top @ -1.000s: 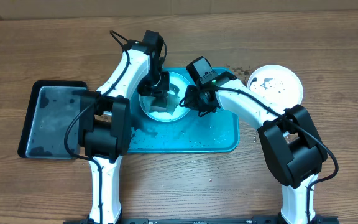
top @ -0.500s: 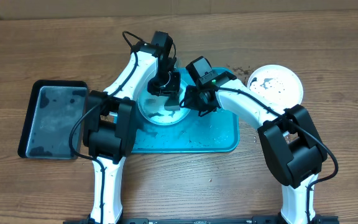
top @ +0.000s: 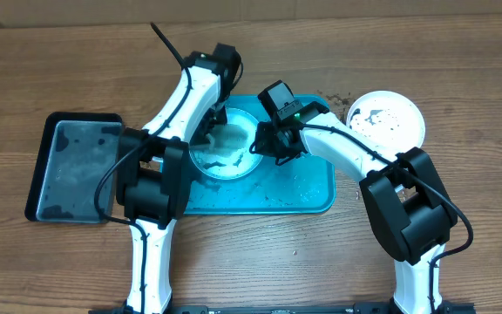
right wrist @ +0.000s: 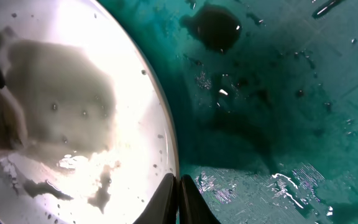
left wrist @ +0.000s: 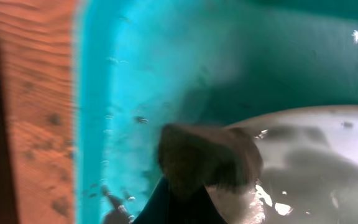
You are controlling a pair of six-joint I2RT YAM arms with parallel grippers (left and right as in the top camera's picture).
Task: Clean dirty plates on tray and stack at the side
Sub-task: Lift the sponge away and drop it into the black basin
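Jaws: both shut. Left pinching sponge (left wrist: 207,155), swept from centre of mint plate (top: 227,157) out to far-left rim; right clamped on right rim, steadying it on tray (top: 303,192). Still smeared near side; setting sponge down likely next.

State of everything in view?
mint plate: on turquoise tray, wet, smeared
white plate: on table, dirty specks
sponge: lifted off mint plate
left gripper: jaws shut on sponge
right gripper: jaws shut on mint plate rim
turquoise tray: wet
black tray: wet-looking
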